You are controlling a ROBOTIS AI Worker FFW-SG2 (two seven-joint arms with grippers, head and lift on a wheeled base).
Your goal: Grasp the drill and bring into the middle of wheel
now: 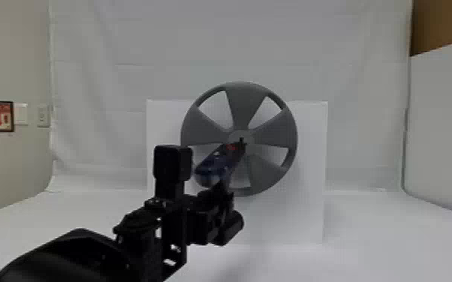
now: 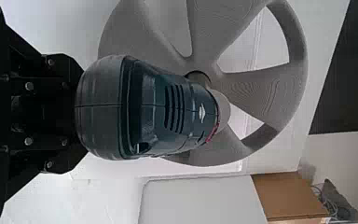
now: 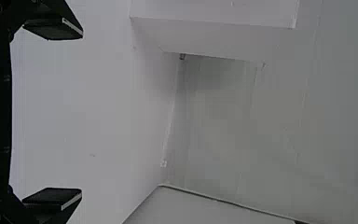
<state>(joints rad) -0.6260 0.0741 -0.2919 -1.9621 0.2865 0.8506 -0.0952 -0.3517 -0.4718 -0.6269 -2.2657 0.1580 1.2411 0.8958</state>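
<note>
Head view: 1 grey wheel [image 1: 240, 105], upright before 1 white panel [image 1: 311, 150]. 1 drill [image 1: 212, 168], dark blue, nose overlapping the wheel's hub [image 1: 236, 134], body toward 8 o'clock from it; contact cannot be told. 1 left gripper [image 1: 220, 189], at the hub's 7 o'clock, clamped on the drill.
Left wrist view: same drill, rear nearest, nose toward the wheel.
Right wrist view: 1 right gripper [image 3: 53, 113], 2 fingers [image 3: 52, 28] wide apart.
</note>
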